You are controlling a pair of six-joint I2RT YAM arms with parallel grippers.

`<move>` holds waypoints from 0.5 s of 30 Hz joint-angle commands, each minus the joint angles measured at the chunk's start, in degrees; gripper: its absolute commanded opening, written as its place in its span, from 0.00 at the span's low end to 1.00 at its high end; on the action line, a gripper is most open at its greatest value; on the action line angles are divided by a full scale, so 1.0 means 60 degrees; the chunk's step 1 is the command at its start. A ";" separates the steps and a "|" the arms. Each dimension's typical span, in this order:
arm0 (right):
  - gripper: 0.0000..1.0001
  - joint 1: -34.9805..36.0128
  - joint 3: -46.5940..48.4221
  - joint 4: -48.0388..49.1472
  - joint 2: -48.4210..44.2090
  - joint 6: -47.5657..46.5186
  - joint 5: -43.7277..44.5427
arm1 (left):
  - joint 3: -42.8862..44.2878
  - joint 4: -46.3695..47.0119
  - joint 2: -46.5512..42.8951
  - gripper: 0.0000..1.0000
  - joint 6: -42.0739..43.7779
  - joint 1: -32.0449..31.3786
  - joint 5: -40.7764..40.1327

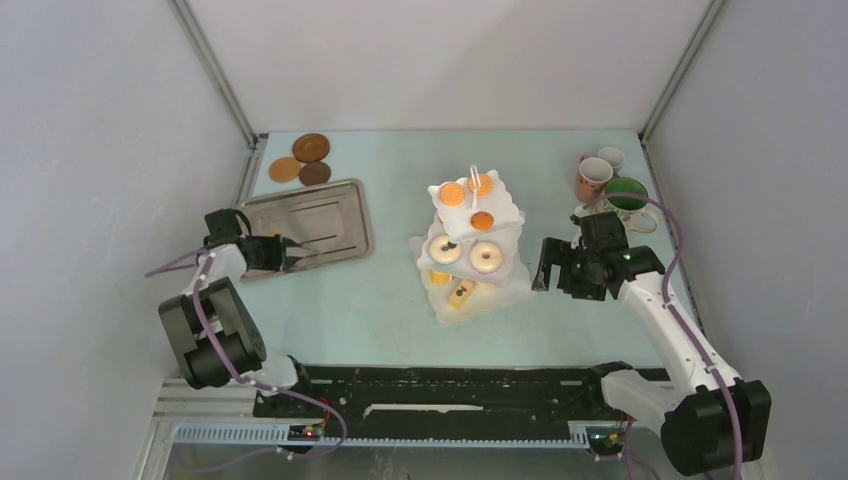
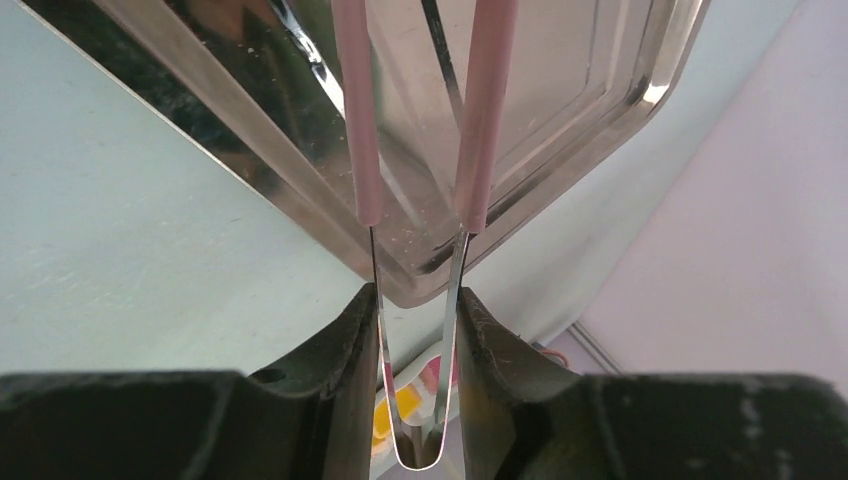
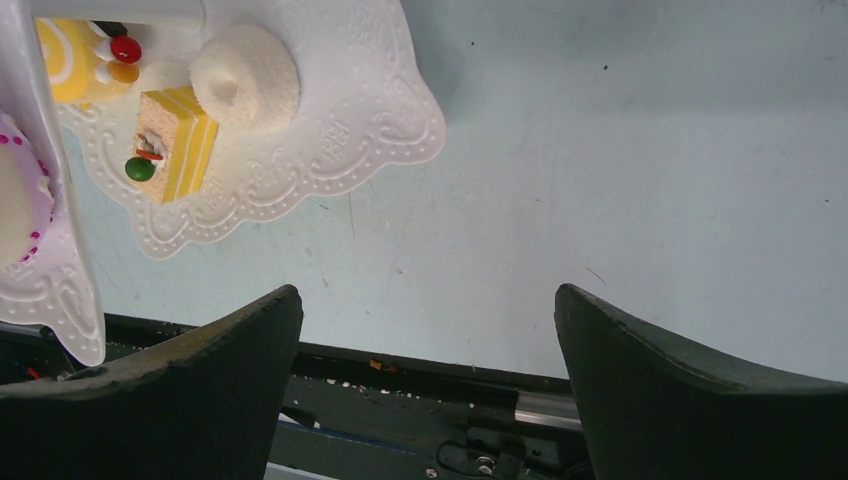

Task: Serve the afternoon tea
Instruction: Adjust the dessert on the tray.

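The pale table (image 1: 380, 310) bears the white three-tier stand (image 1: 508, 213) at its middle, with orange biscuits (image 1: 452, 194), donuts (image 1: 486, 257) and yellow cakes (image 1: 462, 292) on its tiers. The right arm rises from the near right corner, its forearm angled far-left. The right gripper (image 1: 545, 265) hangs just right of the bottom tier, spread wide and holding nothing. The left arm is folded tight at the left with its wrist turned right. The left gripper (image 2: 418, 310) pinches the bend of the pink tongs (image 2: 365, 120), whose arms reach over the grey tray (image 1: 330, 215). Three mugs (image 1: 592, 178) stand far right and the brown coasters (image 1: 311, 147) lie far left.
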 commanded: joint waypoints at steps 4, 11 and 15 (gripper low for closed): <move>1.00 -0.0043 0.0091 0.0189 -0.0017 -0.0107 0.0100 | 0.0593 0.0798 0.0455 0.32 -0.0469 -0.0153 0.0545; 1.00 -0.0049 0.0098 0.0161 0.0022 -0.0115 0.0101 | 0.1827 0.0757 0.1754 0.31 0.0151 -0.0371 0.0583; 1.00 -0.0050 0.0095 0.0145 0.0037 -0.0108 0.0072 | 0.3210 -0.1009 0.2306 0.30 0.1785 -0.0464 0.0322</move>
